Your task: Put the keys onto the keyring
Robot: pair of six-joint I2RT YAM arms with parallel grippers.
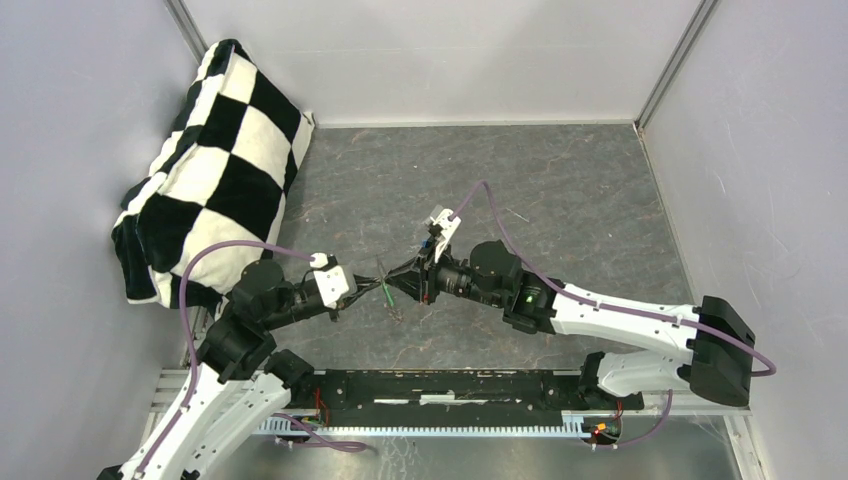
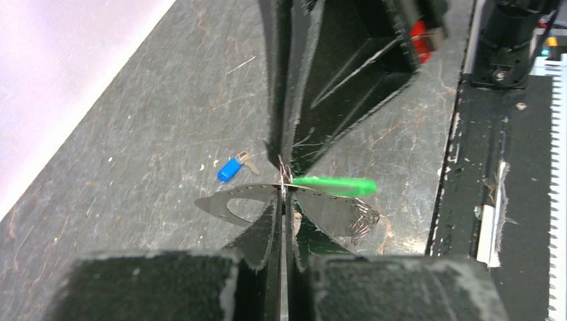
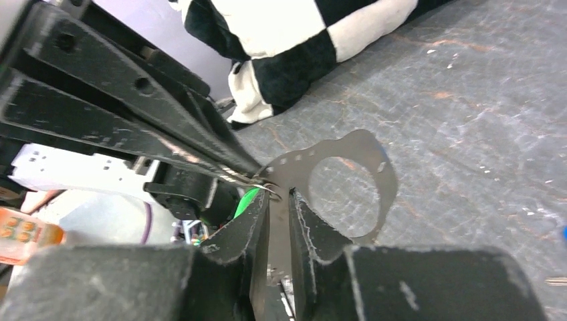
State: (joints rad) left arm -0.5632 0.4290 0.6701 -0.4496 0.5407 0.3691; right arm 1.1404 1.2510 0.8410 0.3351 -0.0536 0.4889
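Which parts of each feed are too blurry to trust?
Left wrist: left gripper blurred up close, green key washed out and soft, blue key crisp. Right wrist: right gripper soft, keyring sharp. Top external: evenly lit, keys too tiny to make out.

The top view looks down over the whole desk [image 1: 560,170] from high behind its near edge; both wrist views, close along their fingers [image 2: 257,247], face each other, sharing the keyring [image 3: 297,160].

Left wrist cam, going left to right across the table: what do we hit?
Order: blue-headed small metal key → green-headed small metal key → black metal base plate → white toothed strip.
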